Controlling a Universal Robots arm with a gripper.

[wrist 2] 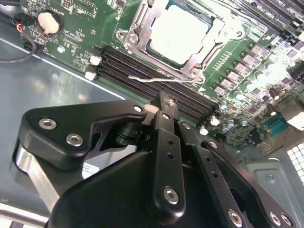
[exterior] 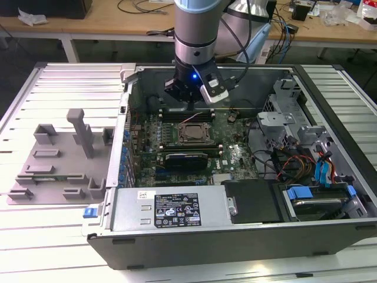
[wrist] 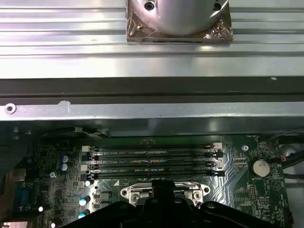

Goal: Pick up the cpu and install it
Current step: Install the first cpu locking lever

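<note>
The cpu (wrist 2: 178, 31), a shiny silver-white square, lies inside the metal-framed socket (wrist 2: 142, 35) on the green motherboard (exterior: 232, 156) in the second wrist view. My gripper (wrist 2: 164, 100) hangs just above the black memory slots (wrist 2: 142, 71) beside the socket, a short way from the chip. Its fingers are shut with nothing between them. In the exterior view the gripper (exterior: 189, 105) sits over the rear of the board, behind the socket (exterior: 194, 132). The first wrist view has the gripper's dark body (wrist: 164, 209) covering most of the socket frame (wrist: 130, 192).
The motherboard lies in an open computer case (exterior: 206, 236) with a power supply (exterior: 171, 209), drive bays (exterior: 312, 200) and cables (exterior: 288, 162) around it. A thin wire lever (wrist 2: 156, 80) lies along the socket. Grey fixture blocks (exterior: 65, 159) stand on the slatted table at the exterior view's left.
</note>
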